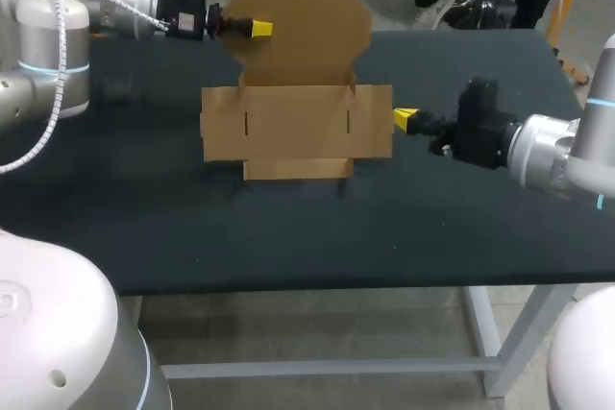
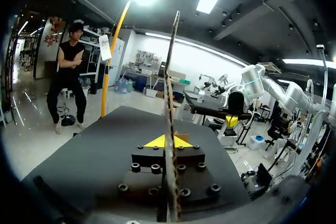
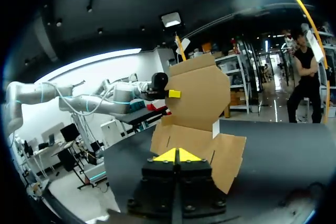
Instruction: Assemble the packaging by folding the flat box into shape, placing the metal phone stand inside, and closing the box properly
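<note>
Counting one cardboard box point(image 1: 296, 132) on the table point(image 1: 144, 228), tall flap point(image 1: 303, 26) upright. My left gripper point(image 1: 259, 29) clamps that flap's edge. My right gripper point(image 1: 404, 120), fingers pressed together on nothing, sits just beside the box's right end.

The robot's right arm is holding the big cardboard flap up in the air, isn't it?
No, the left gripper holds the big cardboard flap up in the air. The head view shows it; the right gripper is low, beside the box's side flap.
</note>
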{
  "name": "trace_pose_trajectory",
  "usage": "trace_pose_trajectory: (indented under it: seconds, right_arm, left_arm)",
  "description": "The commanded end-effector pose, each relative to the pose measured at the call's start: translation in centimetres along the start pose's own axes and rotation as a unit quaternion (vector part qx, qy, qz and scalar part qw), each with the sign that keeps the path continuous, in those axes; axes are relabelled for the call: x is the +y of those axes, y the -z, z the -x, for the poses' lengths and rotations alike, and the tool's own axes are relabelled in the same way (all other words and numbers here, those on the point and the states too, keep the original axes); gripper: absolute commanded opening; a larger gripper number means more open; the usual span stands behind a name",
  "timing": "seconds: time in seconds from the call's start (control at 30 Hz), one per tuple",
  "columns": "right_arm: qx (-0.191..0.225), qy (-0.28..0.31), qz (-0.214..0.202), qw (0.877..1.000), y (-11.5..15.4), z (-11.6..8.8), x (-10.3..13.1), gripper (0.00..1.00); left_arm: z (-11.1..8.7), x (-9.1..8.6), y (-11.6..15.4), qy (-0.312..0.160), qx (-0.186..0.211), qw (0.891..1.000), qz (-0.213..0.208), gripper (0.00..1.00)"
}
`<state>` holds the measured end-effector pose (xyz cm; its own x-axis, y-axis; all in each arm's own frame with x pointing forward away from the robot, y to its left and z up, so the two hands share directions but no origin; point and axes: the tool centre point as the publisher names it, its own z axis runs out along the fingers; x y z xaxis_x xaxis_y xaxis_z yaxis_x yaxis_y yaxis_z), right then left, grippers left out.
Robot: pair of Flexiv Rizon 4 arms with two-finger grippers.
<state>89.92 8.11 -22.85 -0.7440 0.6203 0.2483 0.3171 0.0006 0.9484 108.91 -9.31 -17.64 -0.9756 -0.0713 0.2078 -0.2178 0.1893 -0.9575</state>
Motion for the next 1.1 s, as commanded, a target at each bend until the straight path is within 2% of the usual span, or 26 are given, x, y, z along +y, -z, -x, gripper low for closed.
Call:
trace_pose_trajectory:
  seconds: [0.03, 0.47, 0.7, 0.87, 1.1]
  right_arm:
    - [-0.009, 0.012, 0.002, 1.0, 1.4, -1.0, -0.6, 0.0]
    - [-0.017, 0.047, 0.005, 0.999, 4.1, -2.4, -1.9, 0.0]
    - [-0.021, 0.065, -0.001, 0.998, 4.7, -3.1, -2.9, 0.0]
    - [-0.02, 0.069, -0.001, 0.997, 4.8, -3.4, -3.3, 0.0]
    - [-0.02, 0.075, -0.009, 0.997, 4.5, -3.8, -3.9, 0.0]
  left_arm:
    - [-2.1, -0.7, 0.2, -0.007, -0.02, 1.0, 0.004, 0.0]
    - [-6.6, -2.5, 0.2, -0.024, -0.033, 0.999, -0.008, 0.0]
    - [-8.7, -3.4, -0.1, -0.035, -0.038, 0.999, -0.007, 0.0]
    - [-9.4, -3.4, -0.2, -0.034, -0.045, 0.998, -0.003, 0.0]
    - [-9.8, -2.4, -0.3, -0.029, -0.036, 0.999, -0.002, 0.0]
